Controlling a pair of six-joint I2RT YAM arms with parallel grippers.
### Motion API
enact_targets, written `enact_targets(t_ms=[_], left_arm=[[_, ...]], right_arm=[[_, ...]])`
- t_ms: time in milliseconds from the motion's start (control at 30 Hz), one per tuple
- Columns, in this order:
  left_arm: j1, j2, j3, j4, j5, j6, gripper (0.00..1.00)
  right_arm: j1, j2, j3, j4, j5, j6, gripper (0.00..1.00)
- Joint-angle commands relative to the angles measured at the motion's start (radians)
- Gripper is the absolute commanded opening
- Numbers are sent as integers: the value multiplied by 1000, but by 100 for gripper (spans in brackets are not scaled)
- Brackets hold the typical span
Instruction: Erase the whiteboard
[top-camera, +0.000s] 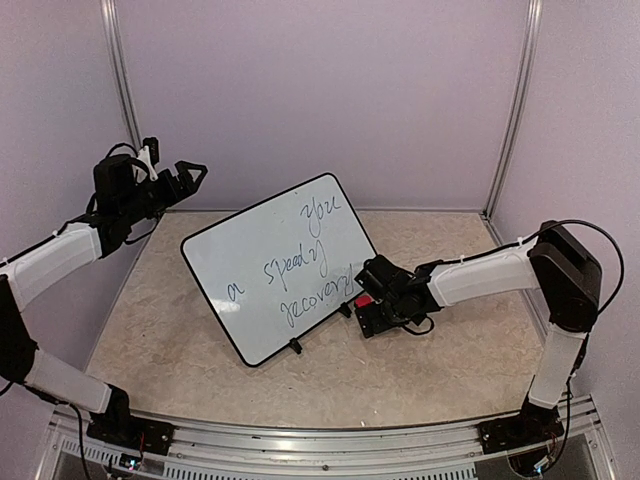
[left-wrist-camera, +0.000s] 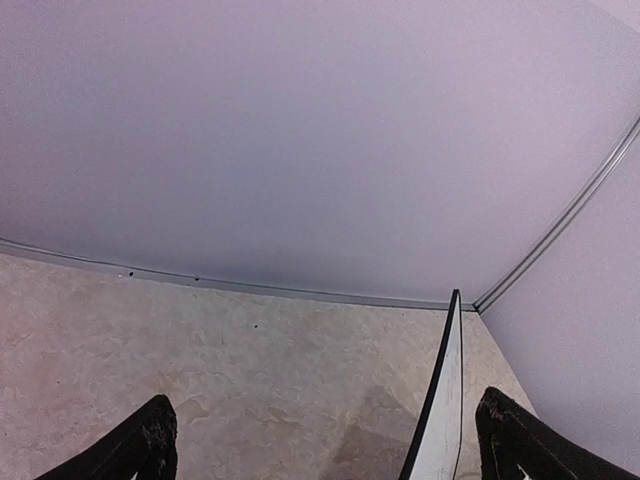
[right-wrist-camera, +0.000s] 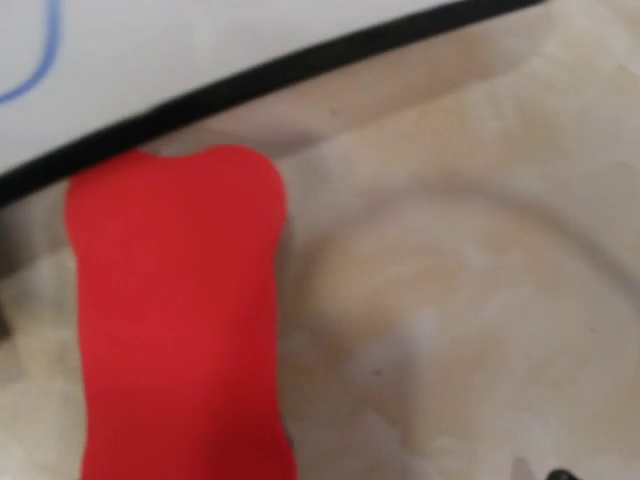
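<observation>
We are looking at the whiteboard (top-camera: 275, 265), which is sitting mid-tabletop, turned at a slant to the arms, with small black feet (top-camera: 295, 345) showing along its near edge. Handwriting is still covering its white face, reading roughly "a speedy recovery" with another word higher up. A thin black rim is running round its rounded corners. Just beside its right edge a red eraser (top-camera: 364, 299) is lying flat on the tabletop (top-camera: 180, 320). In the right wrist view the eraser (right-wrist-camera: 175, 320) is filling the left half of the picture, one end reaching the black rim of the whiteboard (right-wrist-camera: 200, 50); we cannot tell whether the two are touching. The right claw (top-camera: 375, 295) is hanging low over the eraser, spread wide and pinching nothing that we can see, its fingers falling almost wholly outside its own camera's picture. The left claw (top-camera: 190, 175) is hovering high at the far left, well apart from the board, spread wide and empty. In its wrist view the left claw (left-wrist-camera: 335, 450) is pointing toward the back wall, with the whiteboard (left-wrist-camera: 440, 420) appearing edge-on just inside the right finger.
</observation>
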Motion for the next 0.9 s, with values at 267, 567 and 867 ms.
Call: enact_targets(t_ms=[267, 567, 867], left_arm=[[10, -3, -12, 28, 26, -9, 99], [12, -5, -15, 29, 26, -8, 99], [12, -4, -17, 33, 29, -11, 99]], right_arm=[[-40, -29, 103, -21, -151, -106, 89], [-89, 20, 170, -34, -190, -126, 75], [-111, 57, 159, -10, -225, -171, 62]])
